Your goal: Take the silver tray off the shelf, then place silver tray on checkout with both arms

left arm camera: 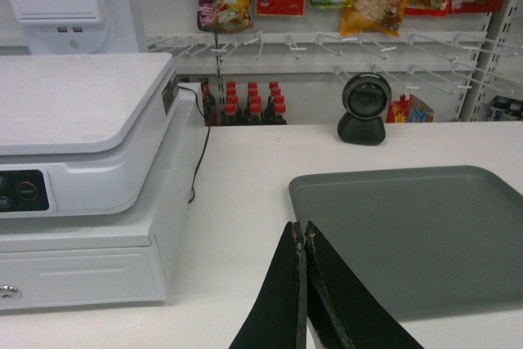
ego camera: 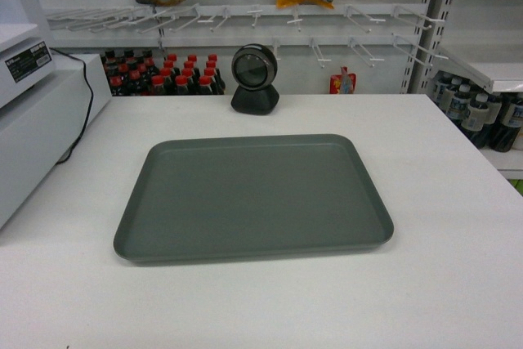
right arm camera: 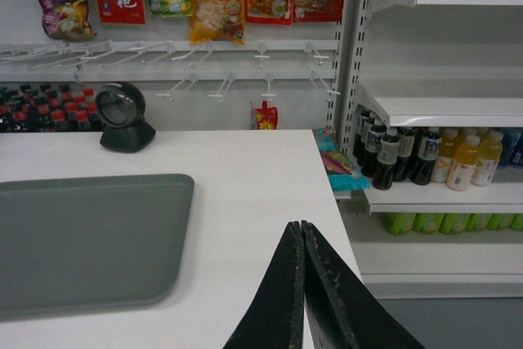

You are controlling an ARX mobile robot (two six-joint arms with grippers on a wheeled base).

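Now: silver tray [ego camera: 253, 198] flat on checkout [ego camera: 441, 284], nothing in it | left hand [left arm camera: 304, 239] closed | right hand [right arm camera: 301, 230] closed

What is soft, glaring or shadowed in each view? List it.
Head view: even light, silver tray sharp with a thin shadow at its near rim, hanging packets blurred. Left wrist view: shut left gripper soft at the frame's bottom. Right wrist view: shut right gripper likewise soft, bottles fairly clear, no strong glare on the checkout.
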